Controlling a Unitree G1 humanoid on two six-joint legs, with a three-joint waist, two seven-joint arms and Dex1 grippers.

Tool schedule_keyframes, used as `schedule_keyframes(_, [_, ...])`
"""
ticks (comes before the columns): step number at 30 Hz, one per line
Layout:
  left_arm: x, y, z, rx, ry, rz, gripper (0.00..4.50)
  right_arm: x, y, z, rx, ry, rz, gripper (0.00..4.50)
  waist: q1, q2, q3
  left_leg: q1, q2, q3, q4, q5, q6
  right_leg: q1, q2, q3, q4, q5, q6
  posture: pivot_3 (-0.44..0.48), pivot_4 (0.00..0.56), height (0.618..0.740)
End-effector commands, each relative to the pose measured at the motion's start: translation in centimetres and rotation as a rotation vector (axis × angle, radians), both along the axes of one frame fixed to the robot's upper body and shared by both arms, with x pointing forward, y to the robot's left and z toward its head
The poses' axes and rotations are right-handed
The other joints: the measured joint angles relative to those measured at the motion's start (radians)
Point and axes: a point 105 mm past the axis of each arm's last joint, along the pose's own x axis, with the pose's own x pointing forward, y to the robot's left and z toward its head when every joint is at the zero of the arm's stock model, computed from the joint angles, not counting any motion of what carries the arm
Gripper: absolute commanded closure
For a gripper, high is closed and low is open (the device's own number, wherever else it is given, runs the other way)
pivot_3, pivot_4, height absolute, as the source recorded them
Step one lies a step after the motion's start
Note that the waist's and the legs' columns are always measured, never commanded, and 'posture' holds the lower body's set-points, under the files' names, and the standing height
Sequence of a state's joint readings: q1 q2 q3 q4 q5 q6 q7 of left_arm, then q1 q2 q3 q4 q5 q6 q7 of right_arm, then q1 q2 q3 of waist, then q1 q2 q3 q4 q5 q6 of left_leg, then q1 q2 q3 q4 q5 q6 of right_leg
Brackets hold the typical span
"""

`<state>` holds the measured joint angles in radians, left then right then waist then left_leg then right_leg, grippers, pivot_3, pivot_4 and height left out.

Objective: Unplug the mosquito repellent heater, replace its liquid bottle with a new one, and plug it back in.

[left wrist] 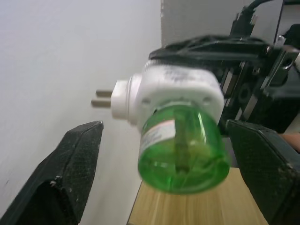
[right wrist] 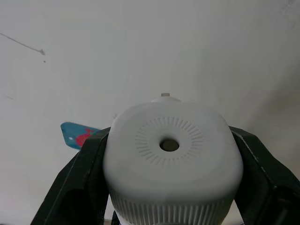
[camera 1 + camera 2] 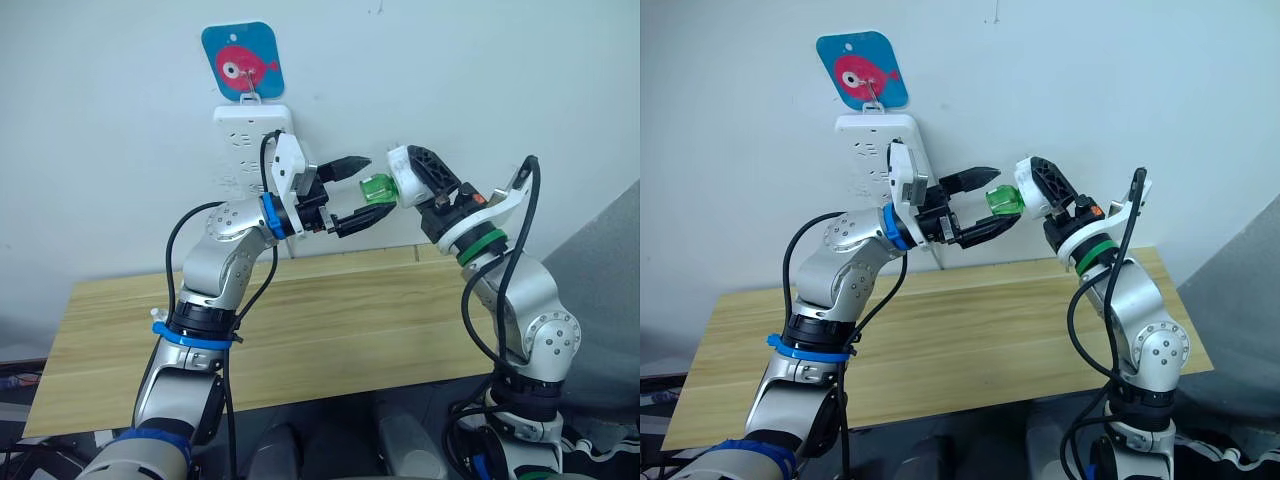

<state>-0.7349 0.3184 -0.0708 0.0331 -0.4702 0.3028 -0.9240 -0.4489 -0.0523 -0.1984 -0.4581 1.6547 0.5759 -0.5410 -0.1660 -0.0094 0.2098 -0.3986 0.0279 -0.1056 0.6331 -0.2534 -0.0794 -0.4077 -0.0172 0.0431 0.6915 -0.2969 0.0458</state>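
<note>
R gripper (image 3: 412, 172) clamps heater (image 1: 174, 91) w/ green bottle (image 1: 183, 154); L gripper (image 3: 358, 190) fingers apart.

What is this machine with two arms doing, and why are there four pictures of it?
It is a robot. Two pictures come from cameras on its head, and one from each wrist. Its right gripper holds the mosquito repellent heater, a white plug-in unit, with the green liquid bottle attached. Its left gripper has its jaws open on either side of that bottle, not gripping it yet. On the wall hang a white socket strip and a blue fish sign. Below stands a wooden table.
</note>
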Motion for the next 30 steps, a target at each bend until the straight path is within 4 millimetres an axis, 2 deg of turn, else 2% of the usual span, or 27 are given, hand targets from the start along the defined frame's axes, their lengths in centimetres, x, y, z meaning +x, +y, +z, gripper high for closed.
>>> schedule_keyframes(1, [-0.8, -0.1, 1.6, -0.031, -0.055, -0.017, 1.25, -0.8, 0.1, 1.3, 0.023, -0.06, 0.022, 1.51, 0.0, 0.0, 0.0, 0.0, 0.0, 0.0, 0.0, 0.0, 0.0, 0.0, 0.0, 0.0, 0.0, 0.0, 0.0, -0.187, 0.177, 0.725])
schedule_keyframes(4, [-1.0, -0.3, 1.3, -0.014, -0.053, -0.032, 2.21, -0.8, 0.2, 1.3, 0.024, -0.058, 0.023, 1.51, 0.0, 0.0, 0.0, 0.0, 0.0, 0.0, 0.0, 0.0, 0.0, 0.0, 0.0, 0.0, 0.0, 0.0, 0.0, -0.187, 0.178, 0.725])
schedule_keyframes(5, [-1.1, -0.3, 1.1, -0.01, -0.051, -0.031, 2.35, -0.9, 0.2, 1.4, 0.025, -0.059, 0.023, 1.51, 0.0, 0.0, 0.0, 0.0, 0.0, 0.0, 0.0, 0.0, 0.0, 0.0, 0.0, 0.0, 0.0, 0.0, 0.0, -0.187, 0.179, 0.725])
schedule_keyframes(9, [-1.0, -0.2, 0.8, 0.013, -0.051, -0.02, 2.35, -1.0, 0.2, 1.5, 0.032, -0.063, 0.025, 1.51, 0.001, 0.0, 0.0, 0.0, 0.0, 0.0, 0.001, 0.0, 0.0, 0.0, 0.0, 0.0, 0.001, 0.0, 0.0, -0.186, 0.18, 0.725])
schedule_keyframes(15, [-1.0, -0.2, 1.3, -0.008, -0.064, -0.03, 2.35, -1.0, 0.1, 1.5, 0.036, -0.064, 0.028, 1.51, 0.002, 0.0, 0.0, 0.0, 0.0, 0.0, 0.001, 0.0, 0.0, 0.0, 0.0, 0.0, 0.001, 0.0, 0.0, -0.185, 0.181, 0.725])
schedule_keyframes(22, [-0.4, 0.3, 0.4, 0.04, -0.048, 0.001, 0.06, -0.9, 0.1, 1.5, 0.035, -0.061, 0.025, 1.51, 0.002, 0.0, 0.0, 0.0, 0.0, 0.0, 0.001, 0.0, 0.0, 0.0, 0.0, 0.0, 0.001, 0.0, 0.0, -0.186, 0.182, 0.725])
schedule_keyframes(30, [-0.8, 0.0, -0.1, 0.064, -0.037, -0.029, 0.0, -0.9, 0.2, 1.5, 0.038, -0.056, 0.025, 1.51, 0.002, 0.0, 0.0, 0.0, 0.0, 0.0, 0.001, 0.0, 0.0, 0.0, 0.0, 0.0, 0.001, 0.0, 0.0, -0.186, 0.183, 0.725])
